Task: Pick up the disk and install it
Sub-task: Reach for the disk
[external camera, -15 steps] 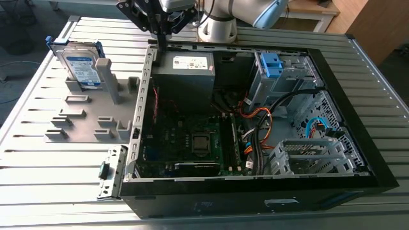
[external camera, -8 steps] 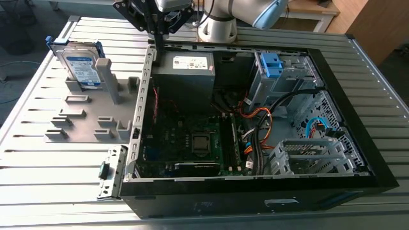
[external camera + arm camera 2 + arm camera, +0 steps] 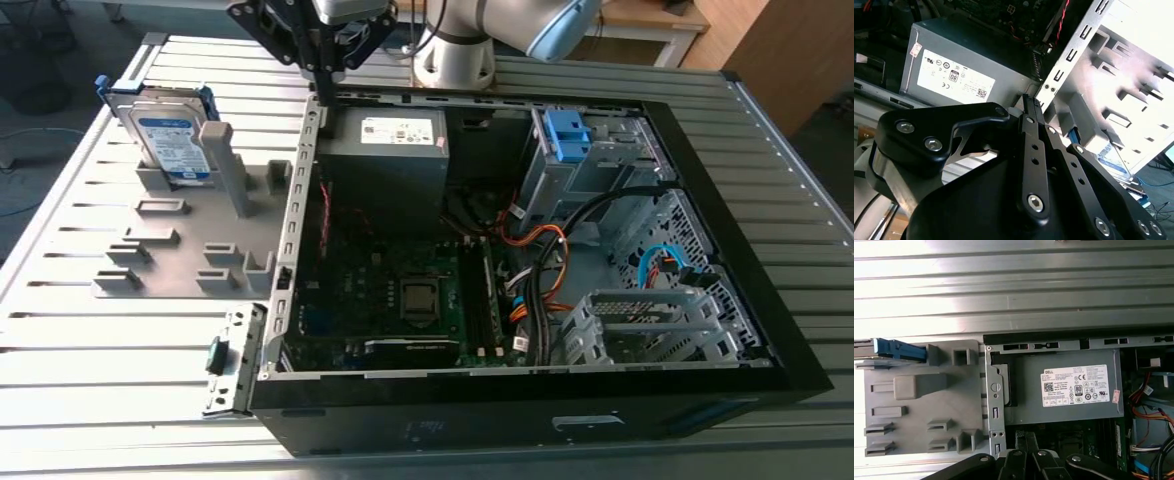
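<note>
Exterior view: the open computer case [image 3: 534, 420] is lying nearest the camera on the slatted table [image 3: 107, 400]. The disk [image 3: 171, 140] is standing upright in the grey fixture [image 3: 174, 250], at the exterior view's left of the case, with nothing touching it. The tool [image 3: 318, 90] is hanging over the case's far corner, near the power supply [image 3: 387, 150].

Second wrist view: the fingers [image 3: 1034, 150] are pressing together at their tips, gripping nothing.

First wrist view: the disk's blue bracket [image 3: 899, 350] is showing edge-on in the fixture, well apart from the tool.
</note>
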You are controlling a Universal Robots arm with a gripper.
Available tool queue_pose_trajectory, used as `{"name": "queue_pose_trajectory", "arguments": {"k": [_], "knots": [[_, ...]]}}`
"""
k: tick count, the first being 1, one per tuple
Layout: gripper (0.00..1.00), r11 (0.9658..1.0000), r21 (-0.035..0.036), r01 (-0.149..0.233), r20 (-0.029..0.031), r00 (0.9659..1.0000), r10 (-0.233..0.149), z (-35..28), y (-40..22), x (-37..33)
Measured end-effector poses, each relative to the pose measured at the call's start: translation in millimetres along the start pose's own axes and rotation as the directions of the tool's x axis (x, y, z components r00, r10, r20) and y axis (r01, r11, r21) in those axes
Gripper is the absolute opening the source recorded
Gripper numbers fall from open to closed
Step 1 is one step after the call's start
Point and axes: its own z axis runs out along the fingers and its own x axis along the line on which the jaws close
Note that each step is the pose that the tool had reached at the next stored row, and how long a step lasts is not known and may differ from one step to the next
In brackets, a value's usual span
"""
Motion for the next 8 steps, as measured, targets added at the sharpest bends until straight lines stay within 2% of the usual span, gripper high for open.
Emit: {"name": "queue_pose_trajectory", "arguments": {"k": [8], "knots": [[0.11,1.0000,0.0000,0.000,0.0000,1.0000,0.000,-0.1,-0.4,5.5]]}}
